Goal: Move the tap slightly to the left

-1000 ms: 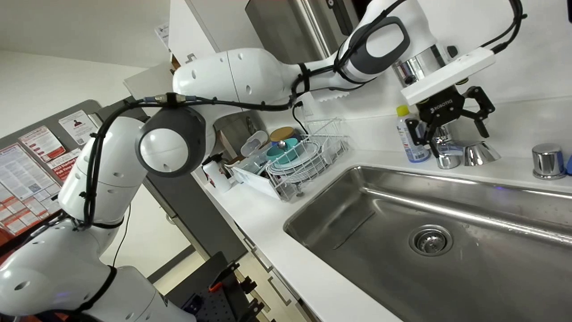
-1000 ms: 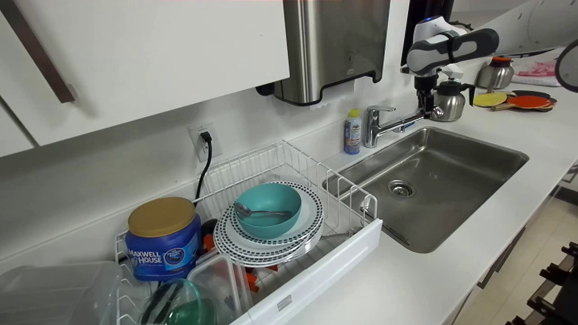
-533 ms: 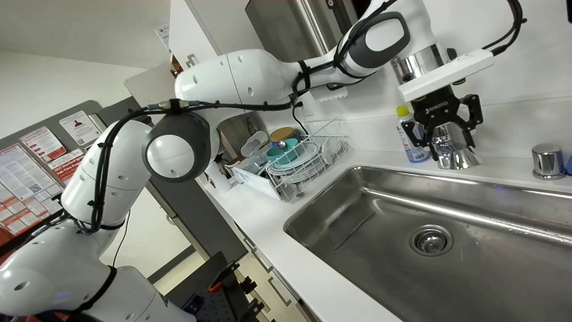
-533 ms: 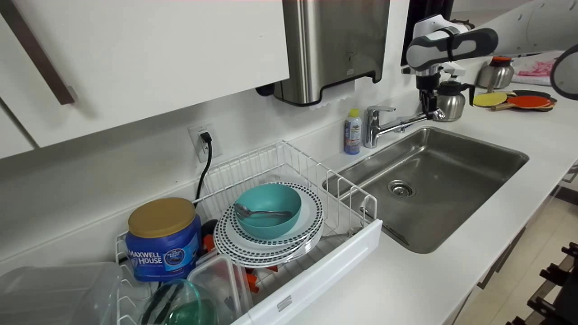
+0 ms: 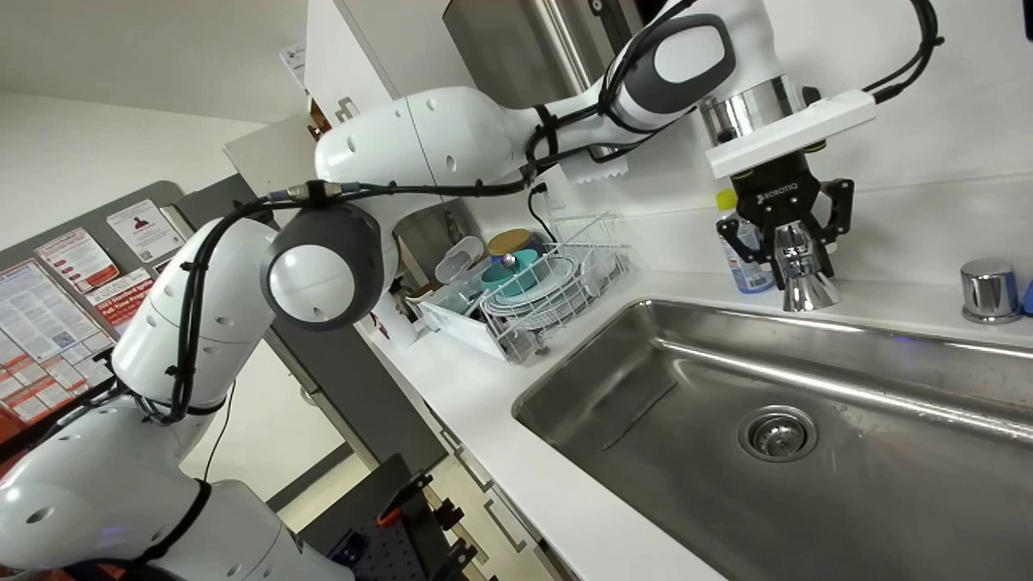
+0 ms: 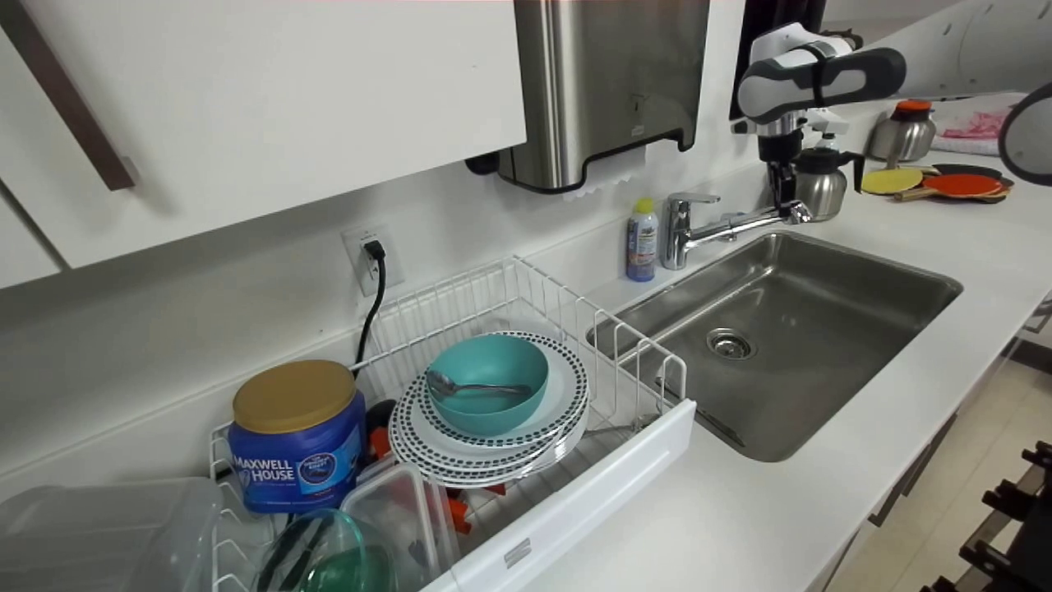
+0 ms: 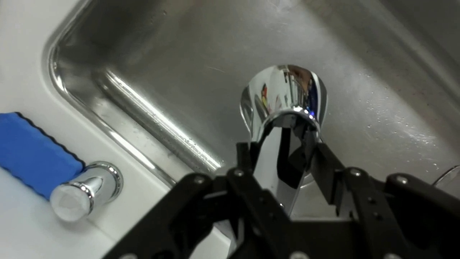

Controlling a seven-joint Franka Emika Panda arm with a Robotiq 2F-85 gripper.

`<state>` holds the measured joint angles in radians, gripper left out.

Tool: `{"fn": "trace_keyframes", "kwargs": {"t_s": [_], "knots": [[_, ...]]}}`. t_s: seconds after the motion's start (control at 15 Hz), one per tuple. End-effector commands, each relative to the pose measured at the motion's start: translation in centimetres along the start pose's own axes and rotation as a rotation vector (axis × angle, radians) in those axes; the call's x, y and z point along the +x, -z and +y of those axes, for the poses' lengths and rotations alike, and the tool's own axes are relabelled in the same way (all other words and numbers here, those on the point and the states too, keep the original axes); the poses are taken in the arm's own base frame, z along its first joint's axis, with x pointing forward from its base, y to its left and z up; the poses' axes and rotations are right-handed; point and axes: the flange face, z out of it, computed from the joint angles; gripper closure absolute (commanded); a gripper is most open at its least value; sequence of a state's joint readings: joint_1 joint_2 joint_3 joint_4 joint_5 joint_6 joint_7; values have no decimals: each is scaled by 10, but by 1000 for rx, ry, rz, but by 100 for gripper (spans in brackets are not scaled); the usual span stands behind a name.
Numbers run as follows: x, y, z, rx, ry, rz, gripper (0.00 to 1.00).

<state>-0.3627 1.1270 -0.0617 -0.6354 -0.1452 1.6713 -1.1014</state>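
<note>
The chrome tap stands behind the sink, its slim spout reaching out along the sink's back edge. In the wrist view the spout runs up between my fingers to a flared chrome end over the steel basin. My gripper is shut on this spout just behind the flared end, one pad on each side. Seen in an exterior view, the gripper points down with the flared end showing below its fingertips. The gripper hides part of the tap's base there.
A blue bottle with a yellow cap stands close beside the tap. The steel sink lies in front. Near the back edge are a short chrome cylinder and a blue sponge. A carafe stands behind the gripper.
The fingers have come together from wide apart onto the spout. In an exterior view, the spout's flared end has swung left along the counter, and the gripper has moved left with it.
</note>
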Motion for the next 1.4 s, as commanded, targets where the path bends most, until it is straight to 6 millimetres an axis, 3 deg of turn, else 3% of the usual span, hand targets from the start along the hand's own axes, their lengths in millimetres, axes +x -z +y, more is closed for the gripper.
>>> {"fn": "trace_keyframes", "kwargs": {"t_s": [0.0, 0.27, 0.93, 1.07, 1.13, 1.33], "knots": [[15, -4, -19, 75, -8, -53, 78], [31, -5, -31, 98, -70, -62, 78], [47, -7, -34, 114, -78, 65, 78], [42, -2, -35, 115, -125, 38, 78], [14, 2, -18, 74, -135, -22, 53], [15, 2, -19, 77, -143, -23, 53]]}}
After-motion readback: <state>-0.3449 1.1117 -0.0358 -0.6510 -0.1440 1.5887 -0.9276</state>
